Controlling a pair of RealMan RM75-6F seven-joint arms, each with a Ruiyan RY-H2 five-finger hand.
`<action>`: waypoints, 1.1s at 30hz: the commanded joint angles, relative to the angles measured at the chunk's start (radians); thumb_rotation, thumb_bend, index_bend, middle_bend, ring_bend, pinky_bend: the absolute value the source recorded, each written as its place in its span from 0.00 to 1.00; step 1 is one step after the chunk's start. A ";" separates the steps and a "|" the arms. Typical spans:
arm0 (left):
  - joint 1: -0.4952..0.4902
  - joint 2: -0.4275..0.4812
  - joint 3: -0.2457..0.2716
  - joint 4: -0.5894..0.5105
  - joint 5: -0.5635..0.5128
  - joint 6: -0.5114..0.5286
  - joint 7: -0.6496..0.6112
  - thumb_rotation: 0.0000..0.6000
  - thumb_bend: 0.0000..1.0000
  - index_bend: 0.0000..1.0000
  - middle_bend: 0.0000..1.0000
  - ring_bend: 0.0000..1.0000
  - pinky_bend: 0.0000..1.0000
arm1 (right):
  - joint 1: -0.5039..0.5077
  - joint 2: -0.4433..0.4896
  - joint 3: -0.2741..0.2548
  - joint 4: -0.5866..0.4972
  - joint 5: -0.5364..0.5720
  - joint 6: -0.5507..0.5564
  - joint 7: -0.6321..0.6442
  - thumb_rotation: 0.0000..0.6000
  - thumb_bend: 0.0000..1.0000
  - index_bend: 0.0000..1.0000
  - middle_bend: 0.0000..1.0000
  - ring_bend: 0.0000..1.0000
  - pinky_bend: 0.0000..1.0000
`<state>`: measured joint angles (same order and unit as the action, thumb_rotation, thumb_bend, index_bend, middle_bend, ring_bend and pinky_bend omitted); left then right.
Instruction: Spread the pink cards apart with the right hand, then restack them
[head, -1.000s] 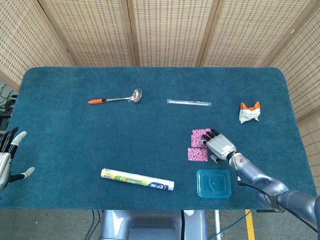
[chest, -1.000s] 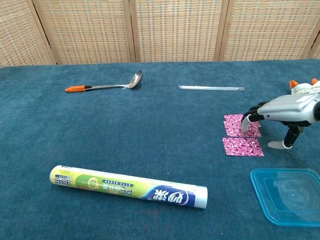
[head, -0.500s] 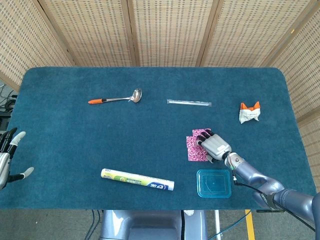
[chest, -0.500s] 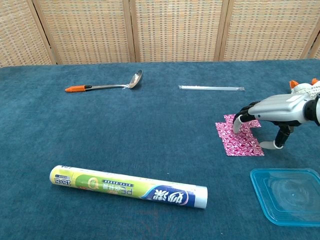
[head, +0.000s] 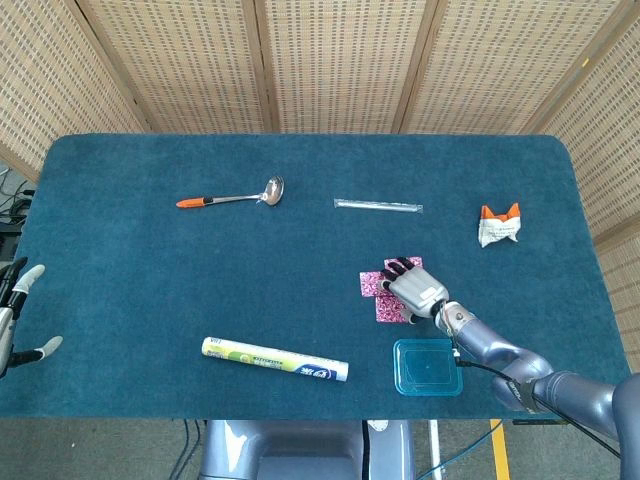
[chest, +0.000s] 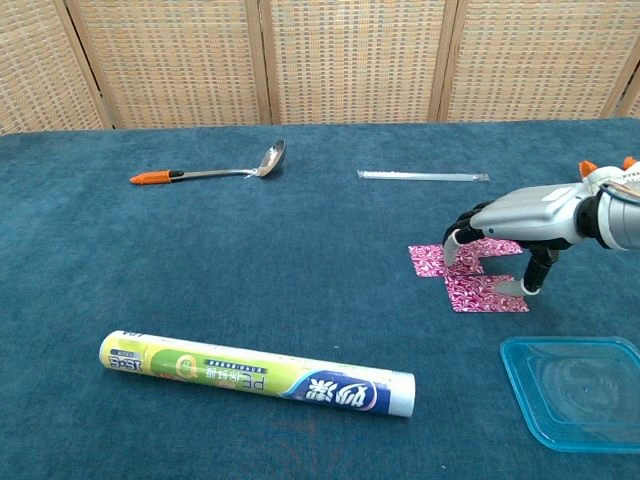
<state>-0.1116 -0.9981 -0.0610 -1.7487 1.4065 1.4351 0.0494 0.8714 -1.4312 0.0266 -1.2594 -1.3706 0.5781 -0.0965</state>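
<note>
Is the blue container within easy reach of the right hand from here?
Probably yes: the right hand rests on the pink cards, and the blue container sits just nearer the robot, nothing between.

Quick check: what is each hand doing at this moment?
Left hand: open, holds nothing, at the table's left edge.
Right hand: fingers press down on the pink cards; it grips nothing.

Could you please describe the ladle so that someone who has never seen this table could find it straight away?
Start from the blue table and look to its far side, left of centre. The ladle lies flat there, bowl pointing right, to the left of the long clear straw wrapper. It is the only metal utensil, with a shiny bowl and an orange handle tip.
</note>
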 joint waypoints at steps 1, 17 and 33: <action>0.002 0.001 0.001 0.004 0.001 0.002 -0.005 1.00 0.14 0.08 0.00 0.00 0.00 | 0.007 -0.004 0.006 -0.008 0.012 -0.004 -0.012 1.00 0.47 0.22 0.13 0.00 0.00; 0.007 0.001 0.001 0.019 0.001 0.001 -0.024 1.00 0.14 0.08 0.00 0.00 0.00 | 0.038 -0.026 0.021 -0.019 0.064 -0.024 -0.064 1.00 0.47 0.22 0.13 0.00 0.00; 0.011 0.001 0.000 0.030 0.001 0.003 -0.037 1.00 0.14 0.08 0.00 0.00 0.00 | 0.053 -0.038 0.020 -0.034 0.087 -0.020 -0.094 1.00 0.47 0.22 0.13 0.00 0.00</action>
<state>-0.1010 -0.9974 -0.0614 -1.7188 1.4075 1.4382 0.0126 0.9239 -1.4691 0.0463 -1.2928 -1.2842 0.5572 -0.1900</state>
